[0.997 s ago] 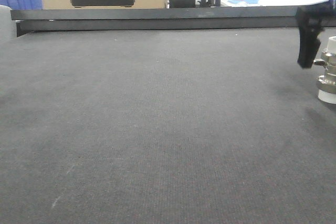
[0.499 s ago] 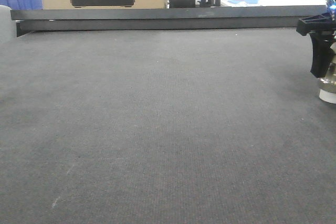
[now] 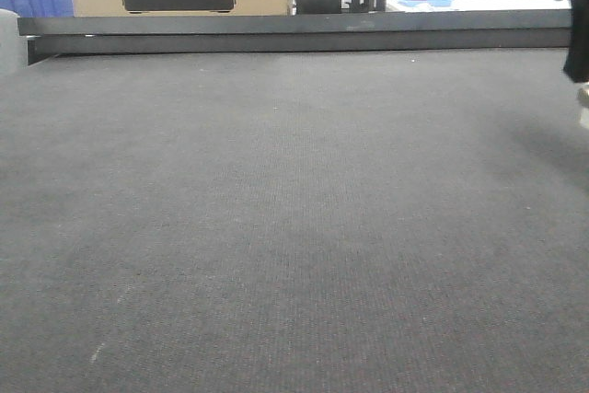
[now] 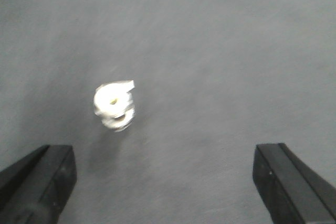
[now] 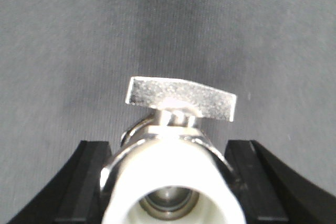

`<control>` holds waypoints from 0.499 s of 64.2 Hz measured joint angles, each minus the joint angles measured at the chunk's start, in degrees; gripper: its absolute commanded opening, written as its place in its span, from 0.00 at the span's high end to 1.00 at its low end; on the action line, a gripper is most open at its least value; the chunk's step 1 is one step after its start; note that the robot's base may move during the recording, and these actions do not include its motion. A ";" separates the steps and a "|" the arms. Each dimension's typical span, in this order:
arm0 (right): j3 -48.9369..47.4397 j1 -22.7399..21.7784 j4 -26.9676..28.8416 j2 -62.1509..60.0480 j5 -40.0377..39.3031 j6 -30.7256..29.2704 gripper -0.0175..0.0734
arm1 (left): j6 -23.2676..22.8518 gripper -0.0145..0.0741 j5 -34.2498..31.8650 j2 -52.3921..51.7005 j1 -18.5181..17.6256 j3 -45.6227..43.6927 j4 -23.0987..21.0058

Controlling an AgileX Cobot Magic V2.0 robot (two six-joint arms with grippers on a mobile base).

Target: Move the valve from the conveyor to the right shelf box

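Carried rightward, one valve (image 5: 173, 182) between two right fingers (image 5: 86, 187).

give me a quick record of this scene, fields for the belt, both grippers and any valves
belt: dark grey woven fabric, black rail at the far edge
right gripper: shut on a valve, white cap toward the camera, flat handle on top
left gripper: open, fingers wide apart over the belt
loose valve: blurred, on the belt beyond the left fingers, untouched
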 measured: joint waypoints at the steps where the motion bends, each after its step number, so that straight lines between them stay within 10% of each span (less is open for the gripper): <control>1: 0.63 0.00 0.00 -0.77 0.00 0.00 0.98 | 0.41 0.17 0.69 1.46 0.51 -0.74 0.00; 32: 6.32 0.08 0.11 -9.30 -1.50 0.00 0.98 | 10.35 0.17 5.63 31.01 5.41 -15.75 0.11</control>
